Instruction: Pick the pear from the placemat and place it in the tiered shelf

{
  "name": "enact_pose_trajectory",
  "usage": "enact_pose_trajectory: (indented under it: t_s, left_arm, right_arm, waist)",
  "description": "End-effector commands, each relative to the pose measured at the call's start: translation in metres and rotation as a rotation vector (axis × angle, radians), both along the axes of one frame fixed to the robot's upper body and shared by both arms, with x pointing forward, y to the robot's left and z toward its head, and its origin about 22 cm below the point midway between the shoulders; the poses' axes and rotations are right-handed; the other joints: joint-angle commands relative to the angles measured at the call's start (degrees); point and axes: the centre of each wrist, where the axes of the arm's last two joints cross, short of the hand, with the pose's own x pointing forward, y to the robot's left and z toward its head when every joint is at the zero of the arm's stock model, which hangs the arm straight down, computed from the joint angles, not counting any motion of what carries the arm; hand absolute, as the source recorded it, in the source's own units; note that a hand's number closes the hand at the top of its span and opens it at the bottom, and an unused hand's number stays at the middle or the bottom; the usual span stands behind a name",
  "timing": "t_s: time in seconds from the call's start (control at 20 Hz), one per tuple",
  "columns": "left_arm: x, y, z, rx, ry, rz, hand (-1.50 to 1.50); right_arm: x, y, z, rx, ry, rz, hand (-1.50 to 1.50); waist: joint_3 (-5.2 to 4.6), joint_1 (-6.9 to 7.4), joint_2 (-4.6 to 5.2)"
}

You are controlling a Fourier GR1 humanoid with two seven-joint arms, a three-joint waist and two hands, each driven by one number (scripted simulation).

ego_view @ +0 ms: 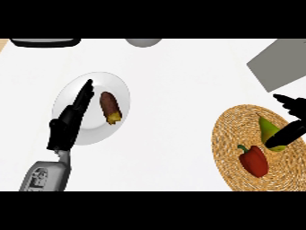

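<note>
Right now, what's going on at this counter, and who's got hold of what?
The robot's right hand is at the woven placemat, thumb and fingers reaching for the pear. The pear lies on the mat beside a red pepper and is not yet in the grey tiered shelf at the upper right. The left hand is open, fingers straight, over a white plate that holds a brown food item.

Counter (pixel 175 112) white. Plate (pixel 95 130) white. Placemat (pixel 231 134) tan, woven spiral. Pear (pixel 268 127) yellow-green. Pepper (pixel 254 161) red. Shelf (pixel 287 63) grey. Food (pixel 109 107) on plate brown, yellow end.
</note>
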Motion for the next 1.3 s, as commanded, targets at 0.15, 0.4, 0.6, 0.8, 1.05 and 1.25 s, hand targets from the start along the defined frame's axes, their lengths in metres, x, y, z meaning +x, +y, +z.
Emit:
enact_pose_trajectory:
  t_s: [0.15, 0.4, 0.6, 0.8, 1.05, 1.25]
  left_arm:
    - [-0.008, 0.014, 0.001, -0.020, 0.002, 0.001, 0.00]
    - [0.013, -0.002, 0.007, -0.007, -0.003, 0.004, 0.00]
    - [-0.002, -0.006, 0.003, -0.004, -0.005, -0.010, 0.00]
    - [-0.003, -0.005, 0.008, -0.005, -0.005, -0.004, 0.00]
    - [-0.004, 0.011, 0.004, -0.016, 0.003, -0.003, 0.00]
    - [-0.006, 0.015, 0.002, 0.000, 0.010, 0.018, 0.00]
  right_arm:
    - [0.000, 0.002, -0.021, 0.019, 0.007, -0.004, -1.50]
    - [0.005, 0.000, -0.035, 0.029, 0.031, 0.025, -1.50]
    - [-0.004, -0.013, -0.037, -0.004, 0.071, 0.110, 1.50]
    - [-0.007, -0.003, -0.038, -0.086, 0.000, 0.161, 1.50]
    - [-0.011, 0.025, -0.028, -0.041, -0.064, 0.132, 1.50]
    - [-0.037, -0.001, -0.015, -0.028, -0.282, 0.444, 1.50]
  waist:
    - [0.01, 0.07, -0.01]
    - [0.01, 0.02, 0.05]
    - [0.02, 0.12, 0.03]
    - [0.02, 0.14, 0.01]
    - [0.00, -0.03, -0.07]
    - [0.09, -1.43, -0.70]
